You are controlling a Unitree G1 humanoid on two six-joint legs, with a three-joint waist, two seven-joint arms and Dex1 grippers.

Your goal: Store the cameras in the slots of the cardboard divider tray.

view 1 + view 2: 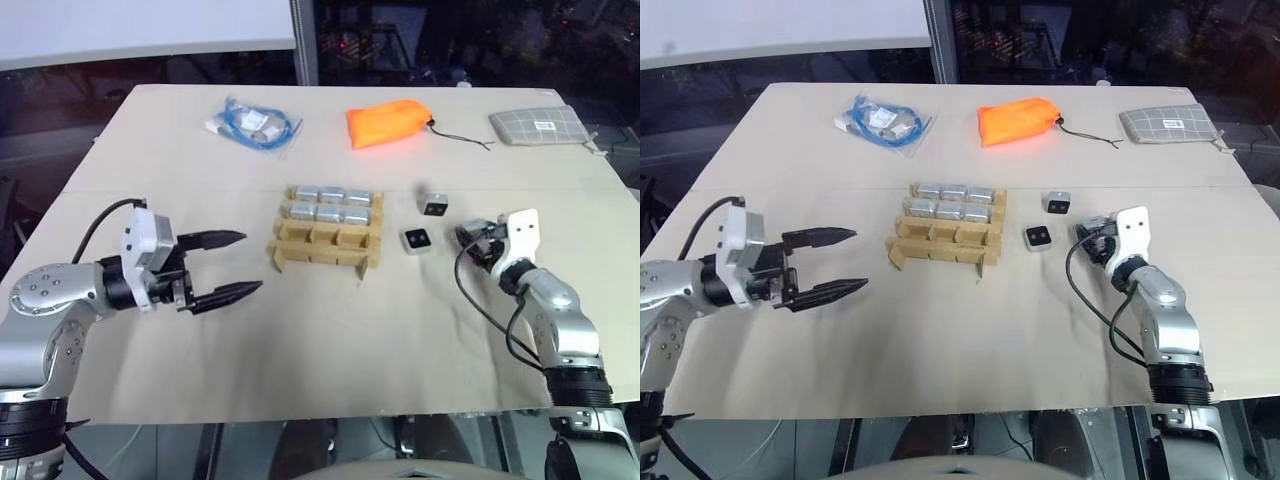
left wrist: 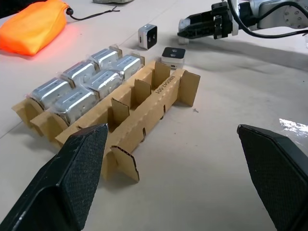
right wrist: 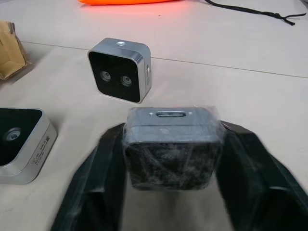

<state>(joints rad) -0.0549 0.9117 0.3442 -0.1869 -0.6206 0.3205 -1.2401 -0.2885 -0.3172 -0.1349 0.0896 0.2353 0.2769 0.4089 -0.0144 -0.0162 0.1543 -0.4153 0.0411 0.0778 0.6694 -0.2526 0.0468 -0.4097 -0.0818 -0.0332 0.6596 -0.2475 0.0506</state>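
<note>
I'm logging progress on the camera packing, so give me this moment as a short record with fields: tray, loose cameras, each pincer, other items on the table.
tray: tan cardboard divider tray, two far rows filled with six wrapped silver cameras, near row of three slots empty
loose cameras: two small silver cameras with black faces on the table right of the tray
right pincer: closed on a plastic-wrapped silver camera
left pincer: open, empty, left of the tray
other items: orange fabric pouch, grey checked pouch, bagged blue cable at the far edge

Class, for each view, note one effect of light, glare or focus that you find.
Left wrist view: the orange pouch glows overexposed, and a bright glare patch lies on the table. Right wrist view: the wrapped camera is soft and out of focus. Head views: dark background beyond the table.
</note>
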